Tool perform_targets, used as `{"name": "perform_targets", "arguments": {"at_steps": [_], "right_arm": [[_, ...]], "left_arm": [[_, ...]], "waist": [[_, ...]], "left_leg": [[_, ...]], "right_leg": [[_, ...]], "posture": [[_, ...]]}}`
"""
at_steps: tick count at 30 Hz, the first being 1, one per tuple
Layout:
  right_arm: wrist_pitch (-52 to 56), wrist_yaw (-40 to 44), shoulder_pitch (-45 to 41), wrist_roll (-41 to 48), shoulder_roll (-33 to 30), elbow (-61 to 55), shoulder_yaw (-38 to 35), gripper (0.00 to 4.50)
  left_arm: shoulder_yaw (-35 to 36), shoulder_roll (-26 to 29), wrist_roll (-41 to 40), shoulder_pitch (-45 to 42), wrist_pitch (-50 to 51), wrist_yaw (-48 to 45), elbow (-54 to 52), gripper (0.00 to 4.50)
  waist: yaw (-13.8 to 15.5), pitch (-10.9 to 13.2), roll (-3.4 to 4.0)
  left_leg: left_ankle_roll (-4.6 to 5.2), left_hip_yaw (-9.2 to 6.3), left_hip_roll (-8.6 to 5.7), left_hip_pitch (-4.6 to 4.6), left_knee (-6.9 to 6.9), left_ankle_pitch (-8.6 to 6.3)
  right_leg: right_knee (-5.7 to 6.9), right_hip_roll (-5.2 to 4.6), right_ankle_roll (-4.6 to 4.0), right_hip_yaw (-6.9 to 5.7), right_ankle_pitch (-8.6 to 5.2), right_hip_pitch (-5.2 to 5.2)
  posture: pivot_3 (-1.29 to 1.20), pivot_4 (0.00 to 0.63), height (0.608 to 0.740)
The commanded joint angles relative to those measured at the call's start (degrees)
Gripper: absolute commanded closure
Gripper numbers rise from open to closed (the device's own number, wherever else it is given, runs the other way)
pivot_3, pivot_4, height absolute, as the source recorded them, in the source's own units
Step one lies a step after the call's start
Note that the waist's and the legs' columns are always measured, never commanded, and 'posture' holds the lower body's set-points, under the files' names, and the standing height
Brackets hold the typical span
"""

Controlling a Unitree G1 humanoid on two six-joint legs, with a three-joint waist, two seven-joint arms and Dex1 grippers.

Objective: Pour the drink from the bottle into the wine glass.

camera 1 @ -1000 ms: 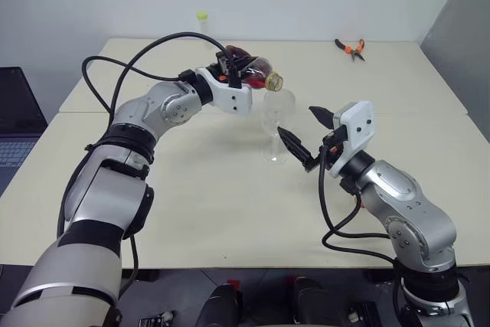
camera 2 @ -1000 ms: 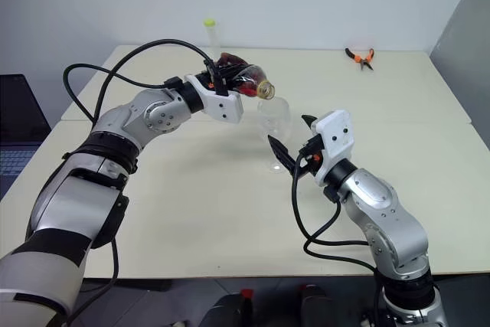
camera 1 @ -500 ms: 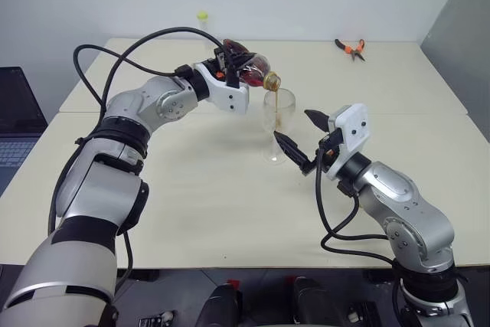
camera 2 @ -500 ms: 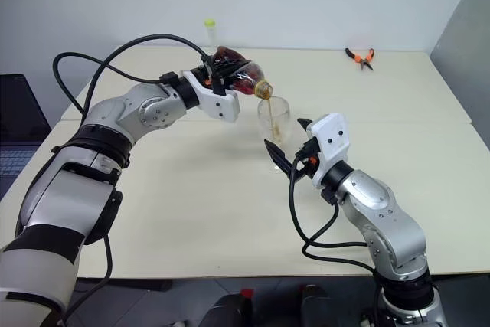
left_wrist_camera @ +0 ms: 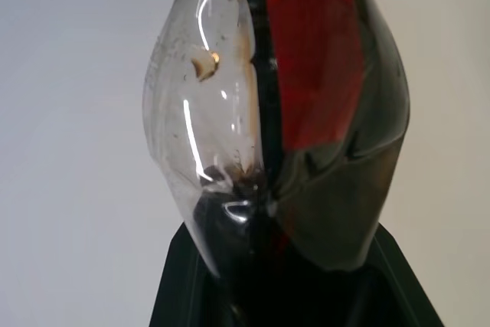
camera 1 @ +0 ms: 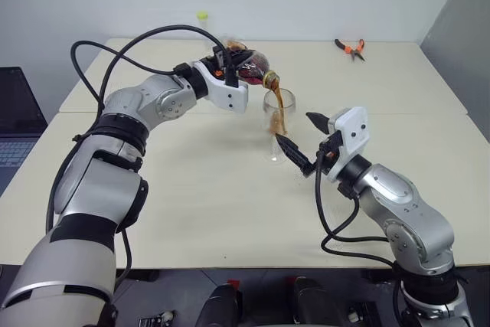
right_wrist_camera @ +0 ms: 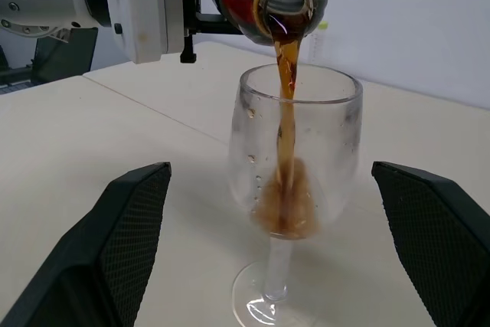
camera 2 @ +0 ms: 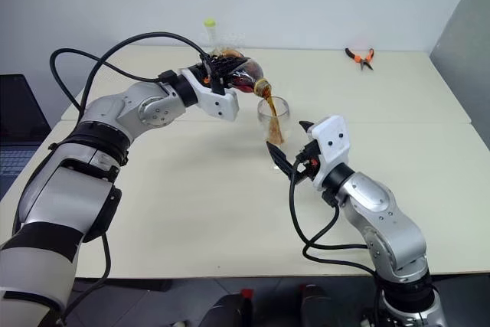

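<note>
Cola-dark drink (right_wrist_camera: pixel 285 112) is streaming from the tilted clear plastic bottle (camera 1: pixel 249 67), clamped in your left hand (camera 1: pixel 227 74), into the clear stemmed wine glass (right_wrist_camera: pixel 295 181) on the counter (camera 1: pixel 230 212). Right hand (camera 1: pixel 310 143) is waiting open beside it. Next, you'll want to level the bottle before overflow.

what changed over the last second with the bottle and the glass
The left tool, shut on the bottle, tipped it further over the wine glass. A second ago nothing ran out and the glass was empty; now the drink streams from the mouth and pools in the bowl. The right tool stayed open on either side of the stem without touching it. The pliers and the glass stayed put.
</note>
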Motion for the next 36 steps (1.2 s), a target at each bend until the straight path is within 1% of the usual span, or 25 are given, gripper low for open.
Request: {"name": "perform_targets", "arguments": {"at_steps": [1,11,36], "right_arm": [[-1.3,0.2,0.7,-0.2,0.0,-2.2,-0.8,0.00],[-1.0,0.1,2.1,0.4,-0.1,-3.6,-2.4,0.00],[-0.8,0.8,2.5,0.8,-0.4,-4.1,-2.6,0.00]], "left_arm": [[0.2,1.2,0.0,-3.2,0.0,1.8,-0.3,3.73],[-0.6,1.3,0.8,-4.0,0.5,3.0,0.8,3.73],[-1.8,1.6,1.2,-4.8,0.9,4.8,2.4,3.75]], "waist": [[0.0,0.0,0.00],[0.0,0.0,0.00],[0.0,0.0,0.00]], "left_leg": [[0.00,0.00,0.00,0.00,0.00,0.00],[-0.01,0.02,0.00,0.00,0.01,0.01],[-0.01,0.02,-0.02,0.00,0.02,0.01]], "right_leg": [[0.00,0.00,0.00,0.00,0.00,0.00],[0.02,0.00,0.00,0.01,0.00,0.00],[0.03,0.00,0.00,0.01,0.00,-0.01]], "posture": [[0.00,0.150,0.740],[0.00,0.150,0.740],[0.00,0.150,0.740]]}}
